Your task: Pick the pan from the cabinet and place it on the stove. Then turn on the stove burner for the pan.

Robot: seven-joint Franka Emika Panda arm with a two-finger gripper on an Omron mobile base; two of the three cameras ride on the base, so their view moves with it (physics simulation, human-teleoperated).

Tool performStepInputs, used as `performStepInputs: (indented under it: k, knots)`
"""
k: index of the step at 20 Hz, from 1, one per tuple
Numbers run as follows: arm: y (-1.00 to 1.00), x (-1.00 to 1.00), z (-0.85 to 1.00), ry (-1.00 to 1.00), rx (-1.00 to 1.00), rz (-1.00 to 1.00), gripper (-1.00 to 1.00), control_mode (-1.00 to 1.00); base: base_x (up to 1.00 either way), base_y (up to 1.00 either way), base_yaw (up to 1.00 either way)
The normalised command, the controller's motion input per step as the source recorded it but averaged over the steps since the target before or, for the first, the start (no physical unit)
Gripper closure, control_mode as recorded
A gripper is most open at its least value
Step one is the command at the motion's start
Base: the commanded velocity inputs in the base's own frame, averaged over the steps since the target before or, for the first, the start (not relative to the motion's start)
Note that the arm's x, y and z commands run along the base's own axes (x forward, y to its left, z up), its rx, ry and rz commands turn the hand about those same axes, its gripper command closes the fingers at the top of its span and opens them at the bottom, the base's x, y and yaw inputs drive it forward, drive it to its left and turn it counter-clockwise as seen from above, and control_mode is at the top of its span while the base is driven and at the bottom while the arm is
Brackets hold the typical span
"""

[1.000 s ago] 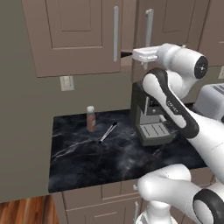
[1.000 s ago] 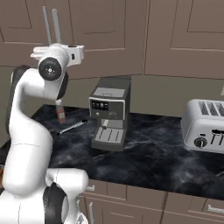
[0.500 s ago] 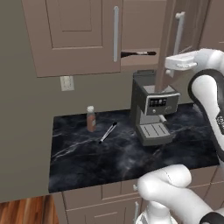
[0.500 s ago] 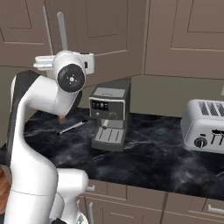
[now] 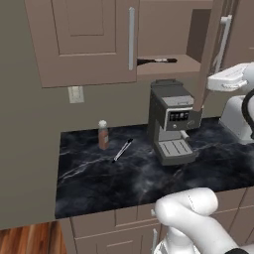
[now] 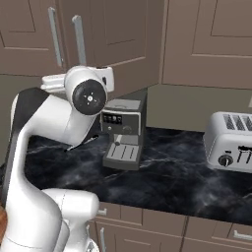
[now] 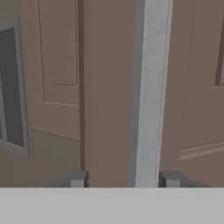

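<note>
Cabinet [image 5: 89,44] fronts are taupe-brown wood with recessed panels and long straight silver bar handles. One door [image 5: 211,54] stands swung outward, its edge toward the left base camera, baring a plain brown shelf [image 5: 166,64].

In the hand view the fingers [image 7: 124,179] stand apart, one grey tip on each side of a pale vertical bar handle [image 7: 151,92] that runs up directly ahead of them; whether the tips touch it cannot be told. Panelled door faces lie to either side of the bar.

Pan [image 5: 156,60]: only a thin black handle and a low dark shape show, lying on the open shelf, beyond the open door from the fingers and well apart from them.

Counter [image 5: 124,173] is black stone with white veining, glossy, square-edged, set over taupe drawer fronts [image 6: 162,221]. On it, below the fingers, a boxy grey coffee machine [image 5: 171,121] with a ribbed drip tray stands just under the shelf. Further along sit a small brown bottle [image 5: 103,135] with a pale cap and a slim dark pen-like item [image 5: 121,150]. A rounded silver toaster [image 6: 231,142] stands at the opposite end. The wall behind is flat olive-grey with a pale outlet plate [image 5: 75,94].

Front half of the counter before the coffee machine is bare stone. Wood flooring [image 5: 30,240] shows at the counter's end.
</note>
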Motion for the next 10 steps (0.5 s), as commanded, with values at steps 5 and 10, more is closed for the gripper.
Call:
performStepInputs:
  k: [5, 10]
  knots:
    - [0.18, -0.04, -0.12, -0.09, -0.11, 0.01, -1.0, -1.0, 0.0, 0.0, 0.0]
    - [-0.11, -0.45, 0.05, -0.21, -0.07, 0.0, -1.0, -1.0, 0.0, 0.0, 0.0]
